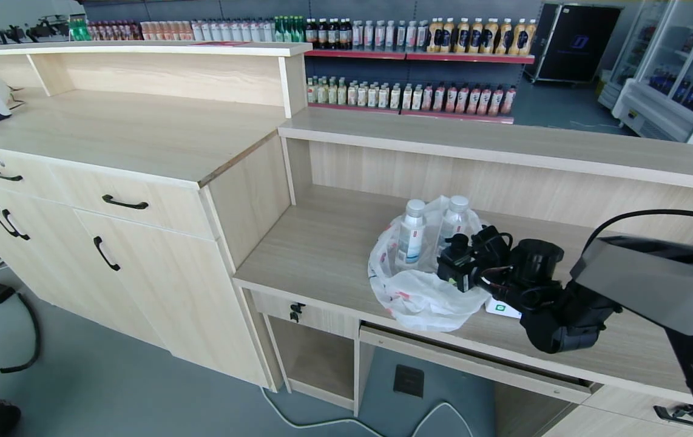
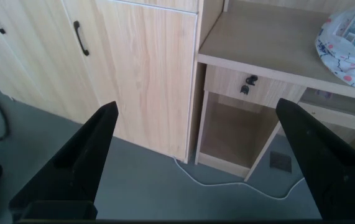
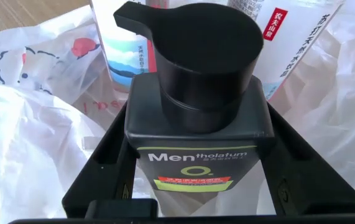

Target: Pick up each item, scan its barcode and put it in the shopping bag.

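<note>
Over the shopping bag (image 1: pixel 425 300), the right hand (image 1: pixel 457 267) is clamped on an upright black pump bottle (image 3: pixel 197 124), probably right above the opening.

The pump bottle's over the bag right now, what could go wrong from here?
1. The pump bottle is close to the two upright drink bottles in the shopping bag; lowering it could tip them.
2. The bag's rim is slack and crumpled, so the bottle may land on folded plastic, not inside.
3. The bag lies near the counter's front edge; a push might slide it off.
</note>
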Robot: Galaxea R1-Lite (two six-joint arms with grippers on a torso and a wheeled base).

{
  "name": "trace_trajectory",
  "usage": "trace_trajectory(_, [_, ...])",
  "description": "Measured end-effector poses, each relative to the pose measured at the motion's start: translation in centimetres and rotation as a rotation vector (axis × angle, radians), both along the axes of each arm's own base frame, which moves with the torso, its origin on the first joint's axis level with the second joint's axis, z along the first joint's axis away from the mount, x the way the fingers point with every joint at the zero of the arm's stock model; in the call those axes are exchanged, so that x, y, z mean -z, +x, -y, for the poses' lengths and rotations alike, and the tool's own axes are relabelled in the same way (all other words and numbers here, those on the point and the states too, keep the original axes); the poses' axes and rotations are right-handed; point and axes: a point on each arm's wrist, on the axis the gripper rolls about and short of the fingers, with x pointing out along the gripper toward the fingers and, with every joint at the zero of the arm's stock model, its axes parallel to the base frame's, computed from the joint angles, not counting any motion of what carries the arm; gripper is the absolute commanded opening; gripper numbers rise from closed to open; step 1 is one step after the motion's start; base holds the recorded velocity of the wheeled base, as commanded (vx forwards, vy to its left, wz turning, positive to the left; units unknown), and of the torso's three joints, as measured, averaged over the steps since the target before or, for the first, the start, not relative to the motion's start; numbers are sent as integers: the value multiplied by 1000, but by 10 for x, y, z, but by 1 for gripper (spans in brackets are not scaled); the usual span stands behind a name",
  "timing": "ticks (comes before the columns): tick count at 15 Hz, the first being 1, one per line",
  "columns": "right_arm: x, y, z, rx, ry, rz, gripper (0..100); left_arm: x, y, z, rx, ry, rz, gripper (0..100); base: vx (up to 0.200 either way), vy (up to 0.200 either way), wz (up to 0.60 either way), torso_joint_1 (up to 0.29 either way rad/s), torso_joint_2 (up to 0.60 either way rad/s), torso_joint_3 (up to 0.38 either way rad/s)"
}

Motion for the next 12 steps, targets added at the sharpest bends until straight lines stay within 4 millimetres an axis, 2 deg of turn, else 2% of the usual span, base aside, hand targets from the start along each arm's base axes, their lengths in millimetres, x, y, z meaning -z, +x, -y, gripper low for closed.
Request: trace_trajectory(12, [12, 3, 4, 9, -5, -20, 0, 0, 0, 0, 0, 0, 0, 100, 0, 0, 0, 0, 0, 0])
